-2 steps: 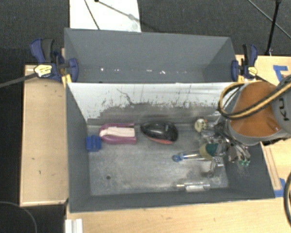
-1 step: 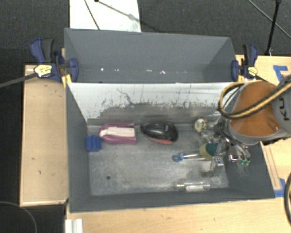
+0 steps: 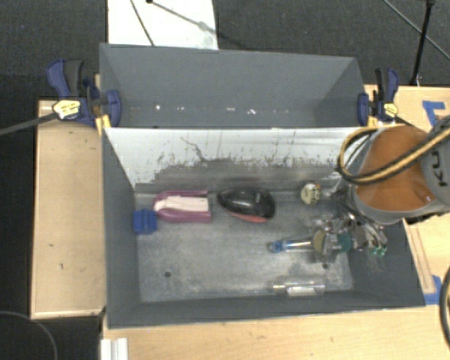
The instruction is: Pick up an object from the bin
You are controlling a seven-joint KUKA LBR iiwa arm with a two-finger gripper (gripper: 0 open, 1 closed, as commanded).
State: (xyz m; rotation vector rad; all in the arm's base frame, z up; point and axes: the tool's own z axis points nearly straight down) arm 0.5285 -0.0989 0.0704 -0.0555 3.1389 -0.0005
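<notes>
My gripper point(image 3: 327, 243) is low in the right part of the bin, under the orange wrist cover. A thin stick-like thing with a blue end point(image 3: 285, 245) lies on the floor just to its left, its right end reaching the gripper. Whether the two touch is hidden. A small round cream thing point(image 3: 310, 193) sits just behind the gripper near the back wall. In front of it, by the front wall, lies a clear tube-like thing point(image 3: 300, 288).
Along the back of the floor lie a black and red oval thing point(image 3: 246, 204), a pink and white block point(image 3: 184, 206) and a small blue piece point(image 3: 144, 221) at the far left. The arm and its cables come in over the right rim.
</notes>
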